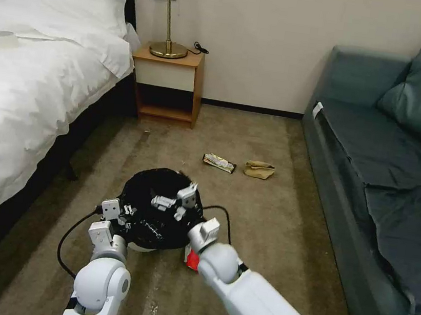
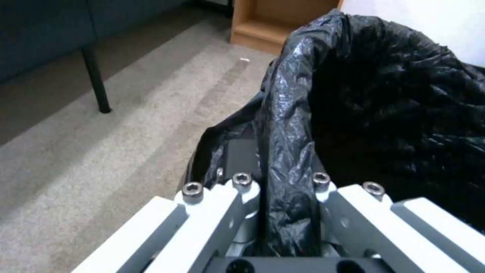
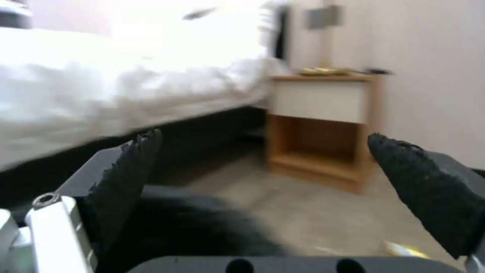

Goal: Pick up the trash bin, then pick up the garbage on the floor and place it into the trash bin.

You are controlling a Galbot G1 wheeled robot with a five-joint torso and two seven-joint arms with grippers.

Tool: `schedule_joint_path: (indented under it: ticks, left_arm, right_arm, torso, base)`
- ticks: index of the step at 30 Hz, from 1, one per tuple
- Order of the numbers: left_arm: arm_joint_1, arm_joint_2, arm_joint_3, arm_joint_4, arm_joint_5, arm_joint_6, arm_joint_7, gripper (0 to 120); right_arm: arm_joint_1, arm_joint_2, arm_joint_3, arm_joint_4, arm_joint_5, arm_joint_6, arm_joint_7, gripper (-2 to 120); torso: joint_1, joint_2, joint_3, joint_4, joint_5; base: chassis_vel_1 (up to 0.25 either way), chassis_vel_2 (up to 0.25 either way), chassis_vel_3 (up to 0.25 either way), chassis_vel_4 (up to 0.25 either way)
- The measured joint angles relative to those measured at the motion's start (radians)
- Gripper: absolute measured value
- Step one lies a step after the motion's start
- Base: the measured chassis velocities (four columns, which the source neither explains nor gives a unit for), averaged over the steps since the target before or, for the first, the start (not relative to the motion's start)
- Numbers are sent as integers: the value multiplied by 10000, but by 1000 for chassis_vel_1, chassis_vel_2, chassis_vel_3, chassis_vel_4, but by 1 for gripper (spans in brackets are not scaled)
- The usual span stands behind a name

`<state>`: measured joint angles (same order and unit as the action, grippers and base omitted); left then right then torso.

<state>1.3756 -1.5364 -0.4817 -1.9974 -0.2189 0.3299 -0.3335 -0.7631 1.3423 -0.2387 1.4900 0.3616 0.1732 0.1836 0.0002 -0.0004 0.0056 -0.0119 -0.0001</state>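
Observation:
The trash bin [image 1: 160,223] is a white tub lined with a crinkled black bag [image 2: 384,98], held just above the carpet in front of me. My left gripper [image 1: 121,214] is shut on its near-left rim; the left wrist view shows the fingers [image 2: 242,181] pinching the bag's fold. Over the bin's mouth, my right gripper [image 1: 176,202] hangs open with nothing between its pads [image 3: 126,170]. A red wrapper [image 1: 191,260] lies beside the bin, partly hidden behind my right arm. Farther off on the carpet lie a silvery-yellow wrapper [image 1: 218,162] and a crumpled brown paper bag [image 1: 259,169].
A bed [image 1: 29,82] with white bedding runs along the left. A wooden nightstand [image 1: 168,82] with a brass lamp stands against the far wall. A blue-grey sofa [image 1: 385,165] lines the right. Open carpet [image 1: 244,218] lies between them.

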Motion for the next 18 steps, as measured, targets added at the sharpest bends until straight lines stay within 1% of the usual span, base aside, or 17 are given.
schedule_joint_path:
  ticks: [2,6,8,9,11,12,14,15,16,18]
  left_arm:
    - [38,20,-50,-64,-7,-9,9,4]
    - [56,34,-86,-108,-26,-17,17,4]
    - [80,59,-137,-160,-53,-25,24,4]
    - [80,59,-137,-160,-53,-25,24,4]
    - [105,79,-183,-224,-63,-35,28,4]
    - [105,79,-183,-224,-63,-35,28,4]
    - [119,91,-190,-274,-67,-35,32,4]
    - [119,91,-190,-274,-67,-35,32,4]
    - [129,96,-210,-317,-69,-35,34,4]
    - [139,96,-228,-352,-69,-35,34,4]
  right_arm:
    - [178,40,713,-522,-64,-289,349,100]
    - [180,9,1193,-1025,-115,-329,370,100]
    - [28,-68,1640,-1716,-238,-330,360,100]
    - [28,-68,1640,-1716,-238,-330,360,100]
    - [-164,-77,2001,-2796,-335,-183,302,100]
    - [-164,-77,2001,-2796,-335,-183,302,100]
    - [-341,-95,1993,-3318,-61,-152,232,100]
    - [-341,-95,1993,-3318,-61,-152,232,100]
    - [-536,-92,1943,-3695,24,-118,84,100]
    - [-651,-64,1918,-3916,27,-74,7,100]
  torso:
    - [0,0,0,0,0]
    - [0,0,0,0,1]
    - [0,0,0,-2,1]
    - [0,0,0,-2,1]
    - [0,0,0,-3,1]
    - [0,0,0,-3,1]
    - [0,0,0,-2,1]
    - [0,0,0,-2,1]
    - [0,0,0,-2,1]
    - [0,0,-1,-3,0]
  base:
    - [0,0,0,0]
    - [0,0,0,0]
    - [0,0,0,0]
    - [0,0,0,0]
    - [0,0,0,0]
    - [0,0,0,0]
    - [0,0,0,0]
    - [0,0,0,0]
    - [0,0,0,0]
    - [0,0,0,0]
